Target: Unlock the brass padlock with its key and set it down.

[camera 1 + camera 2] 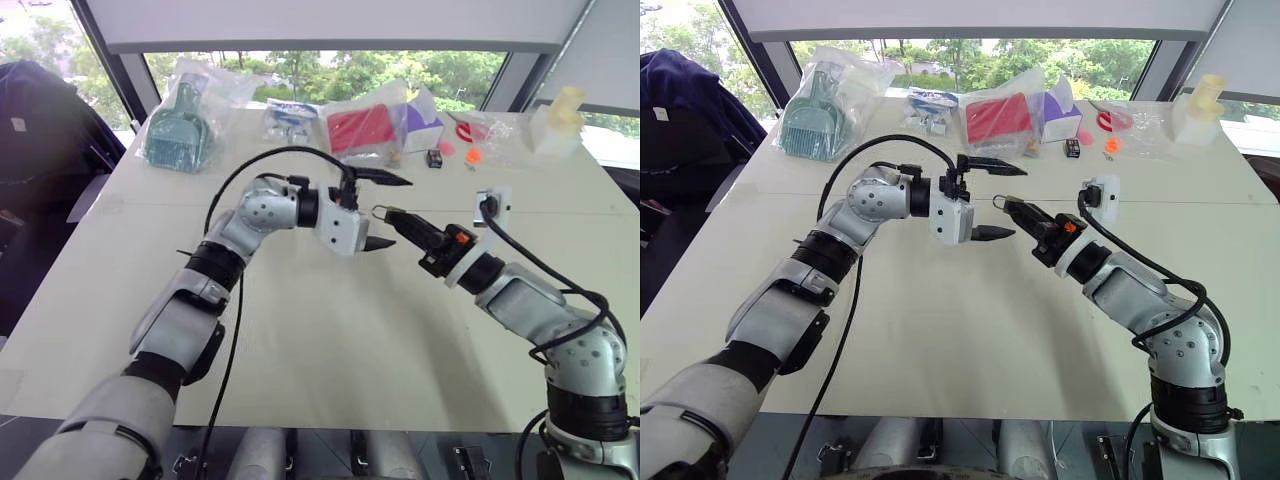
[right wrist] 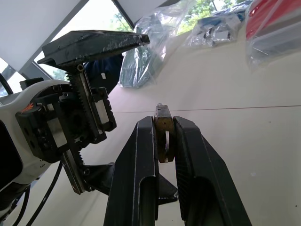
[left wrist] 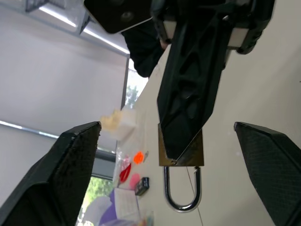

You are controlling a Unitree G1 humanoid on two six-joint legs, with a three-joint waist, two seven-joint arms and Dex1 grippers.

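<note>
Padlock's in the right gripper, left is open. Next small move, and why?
Probably close the left gripper on the brass padlock to take it from the right gripper. It is pinched in mid-air with its shackle free, and the left gripper stands open around it, holding nothing.

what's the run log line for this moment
right pincer: shut on brass padlock | left pincer: open beside it | padlock: held above table
</note>
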